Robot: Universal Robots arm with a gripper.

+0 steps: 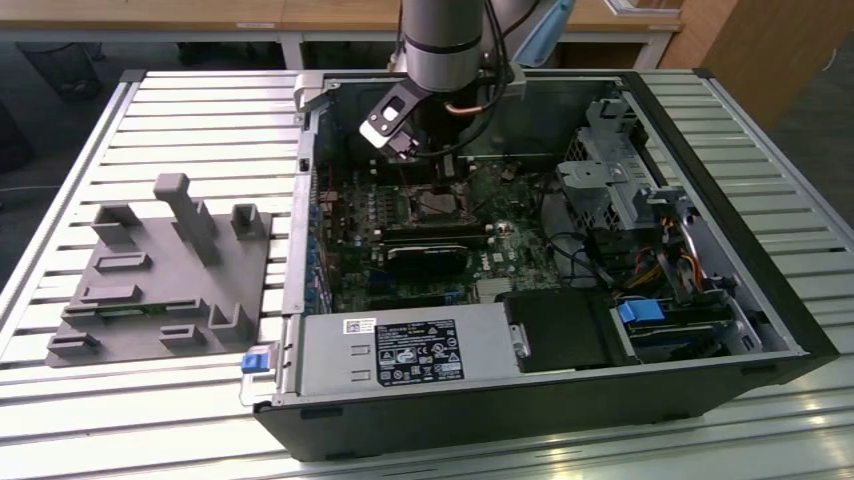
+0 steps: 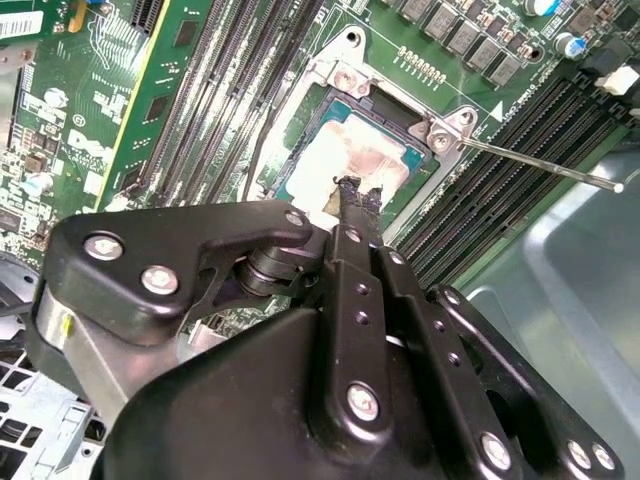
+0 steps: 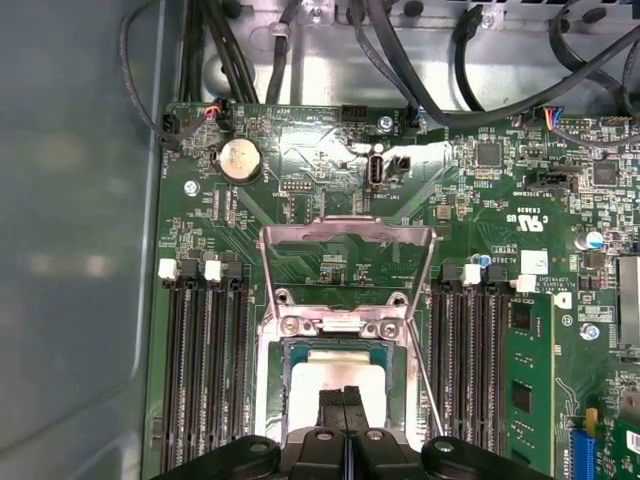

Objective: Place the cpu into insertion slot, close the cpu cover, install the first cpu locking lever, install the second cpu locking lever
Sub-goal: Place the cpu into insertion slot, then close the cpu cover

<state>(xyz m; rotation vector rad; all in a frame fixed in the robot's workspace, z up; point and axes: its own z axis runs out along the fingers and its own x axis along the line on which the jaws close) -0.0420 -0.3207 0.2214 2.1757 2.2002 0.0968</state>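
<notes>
The cpu lies flat in the insertion slot on the green motherboard, its pale metal face up. My gripper is shut, and its black fingertips are pressed together on or just above the chip's face, with nothing between them. The cpu cover, a thin silvery frame, stands flipped open past the socket's hinge. A thin wire locking lever juts out unlatched beside the socket, and it also shows in the first wrist view. In the exterior view the gripper hangs inside the open case, over the socket.
Black memory slots flank the socket on both sides. A memory module sits just in front of it, then the labelled power supply box. Drive cage and cables fill the exterior view's right. A grey fixture lies outside the case.
</notes>
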